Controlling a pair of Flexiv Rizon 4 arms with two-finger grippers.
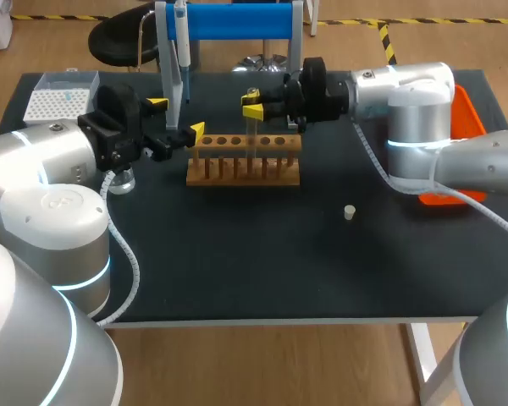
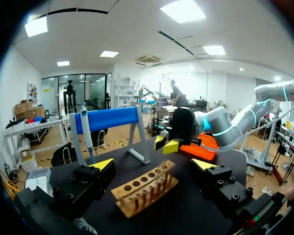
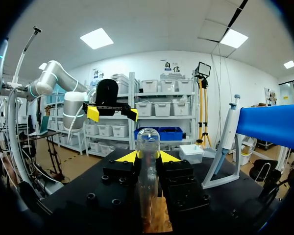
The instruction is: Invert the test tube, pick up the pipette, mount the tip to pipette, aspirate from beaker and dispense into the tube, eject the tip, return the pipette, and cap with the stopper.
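Clamping tube (image 3: 148, 142): right gripper (image 1: 253, 107), over rack (image 1: 244, 172), round end up
Left gripper (image 1: 176, 118): apart, beside rack
Stopper (image 1: 349, 212): on counter (image 1: 237, 262)

Open front, crowded back
Wide worktop (image 1: 262, 271) room lies between the wooden rack (image 1: 244, 161) and the near edge, with only a stopper (image 1: 349, 212) there; behind, the left pincer (image 1: 177, 117), the right pincer (image 1: 253, 103) gripping a test tube (image 3: 148, 161), and the pipette stand (image 1: 229, 21) crowd the rack.
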